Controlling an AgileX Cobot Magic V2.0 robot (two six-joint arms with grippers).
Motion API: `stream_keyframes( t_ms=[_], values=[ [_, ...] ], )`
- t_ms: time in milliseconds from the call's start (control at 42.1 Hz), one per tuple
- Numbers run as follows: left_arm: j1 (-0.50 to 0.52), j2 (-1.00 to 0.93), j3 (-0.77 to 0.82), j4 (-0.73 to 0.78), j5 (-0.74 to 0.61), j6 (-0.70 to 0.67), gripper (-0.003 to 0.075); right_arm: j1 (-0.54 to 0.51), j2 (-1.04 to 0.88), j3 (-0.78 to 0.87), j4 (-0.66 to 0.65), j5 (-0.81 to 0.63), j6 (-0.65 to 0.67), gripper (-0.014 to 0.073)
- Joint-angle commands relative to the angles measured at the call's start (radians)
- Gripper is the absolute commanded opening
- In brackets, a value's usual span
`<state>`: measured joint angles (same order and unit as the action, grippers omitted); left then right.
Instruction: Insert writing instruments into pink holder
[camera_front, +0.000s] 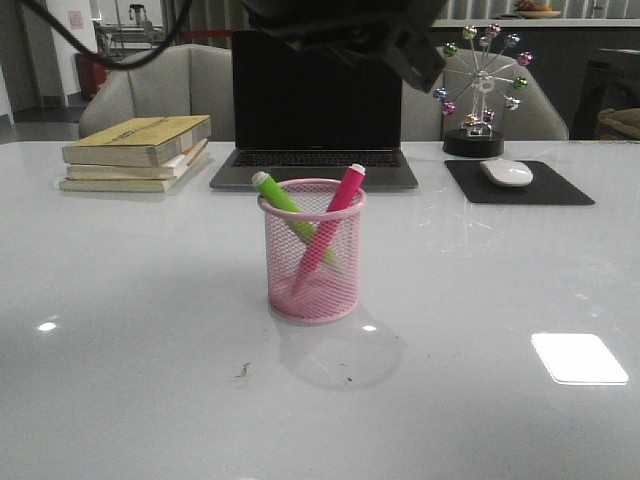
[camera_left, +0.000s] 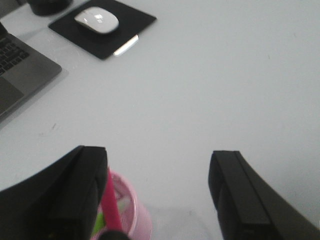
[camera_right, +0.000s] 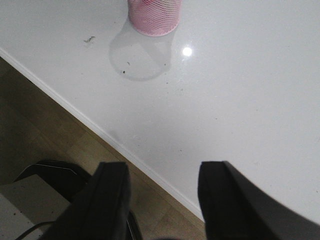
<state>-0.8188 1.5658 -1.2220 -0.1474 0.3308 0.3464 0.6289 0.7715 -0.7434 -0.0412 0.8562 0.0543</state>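
Two markers, the green marker (camera_front: 280, 200) and the pink marker (camera_front: 333, 222), already stood crossed inside the pink holder (camera_front: 312, 280) at mid-desk (camera_front: 120, 300), white caps above the rim. The left tool (camera_left: 160, 195) hung just above the cup with its fingers spread and empty; the right tool (camera_right: 162, 200) was likewise spread, out over the desk edge. Both pens looked light, rigid and smooth, best pinched mid-barrel. I judged the mesh cup light and easily tipped.
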Motion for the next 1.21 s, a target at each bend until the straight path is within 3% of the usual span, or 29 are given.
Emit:
stream_keyframes(
  t_ms=[0, 214, 285, 783, 1020, 1186],
  values=[
    [-0.007, -0.096, -0.082, 0.106, 0.187, -0.009, 0.0489, -0.005, -0.006, -0.028, -0.014, -0.053, -0.004, 0.0434],
    [-0.007, -0.224, -0.098, 0.374, 0.502, -0.327, 0.0489, -0.005, -0.006, -0.028, -0.014, -0.053, -0.004, 0.0434],
    [-0.007, -0.272, -0.068, 0.395, 0.55, -0.362, 0.0489, -0.005, -0.006, -0.028, -0.014, -0.053, -0.004, 0.0434],
    [-0.015, -0.753, 0.425, 0.35, 0.548, -0.39, 0.0489, -0.005, -0.006, -0.028, -0.014, -0.057, -0.004, 0.0434],
    [-0.015, -0.925, 0.54, 0.423, 0.509, -0.595, 0.0489, -0.005, -0.056, -0.027, -0.027, -0.058, 0.007, 0.0434],
    [-0.015, -0.96, 0.566, 0.43, 0.503, -0.621, 0.0489, -0.005, -0.15, -0.007, -0.027, -0.062, 0.048, 0.0434]
  ],
)
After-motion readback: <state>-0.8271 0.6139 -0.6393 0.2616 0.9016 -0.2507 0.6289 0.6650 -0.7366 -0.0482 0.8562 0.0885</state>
